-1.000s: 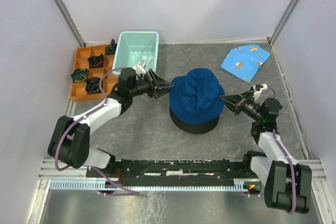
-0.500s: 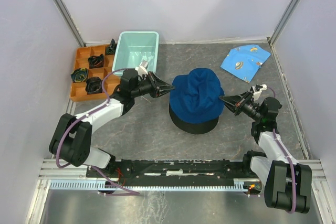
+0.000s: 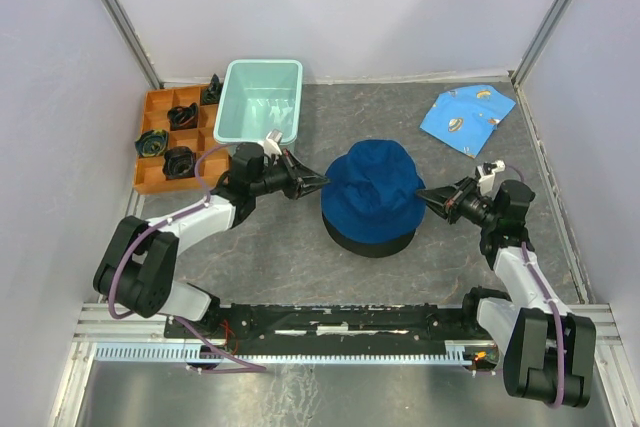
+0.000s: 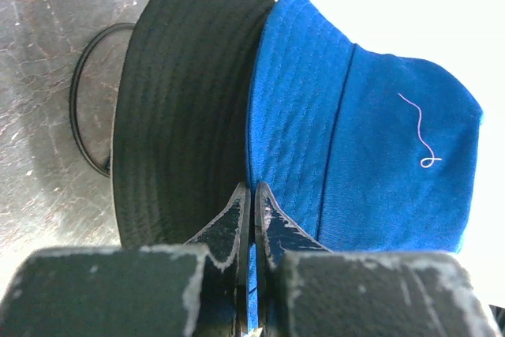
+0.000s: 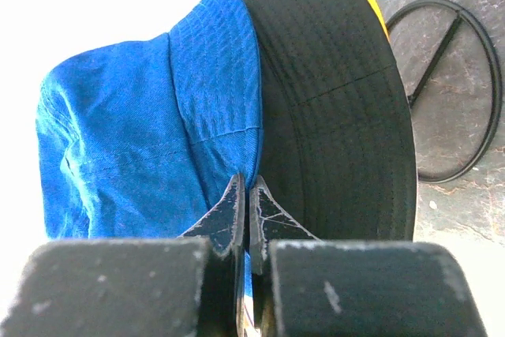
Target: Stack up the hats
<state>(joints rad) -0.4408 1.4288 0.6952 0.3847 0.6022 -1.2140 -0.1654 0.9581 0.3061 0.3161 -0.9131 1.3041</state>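
A blue hat (image 3: 375,179) sits on top of a black hat (image 3: 372,241) at mid-table. My left gripper (image 3: 322,184) is shut on the blue hat's left brim, and my right gripper (image 3: 421,194) is shut on its right brim. In the left wrist view the gripper (image 4: 252,189) pinches blue fabric where the blue hat (image 4: 379,132) meets the black hat (image 4: 181,116). The right wrist view shows the same from the other side: the gripper (image 5: 247,181), the blue hat (image 5: 134,124), the black hat (image 5: 331,108), and a yellow-orange hat edge (image 5: 372,4) under the black brim.
A mint-green tub (image 3: 262,99) and an orange compartment tray (image 3: 160,175) with dark items stand at the back left. A printed light-blue cloth (image 3: 467,115) lies at the back right. A thin black ring (image 5: 481,76) lies on the table by the hats.
My left gripper has gone from open to shut on the blue hat's brim and dropped slightly toward the table. The blue hat has settled lower over the black one. The right gripper moved slightly.
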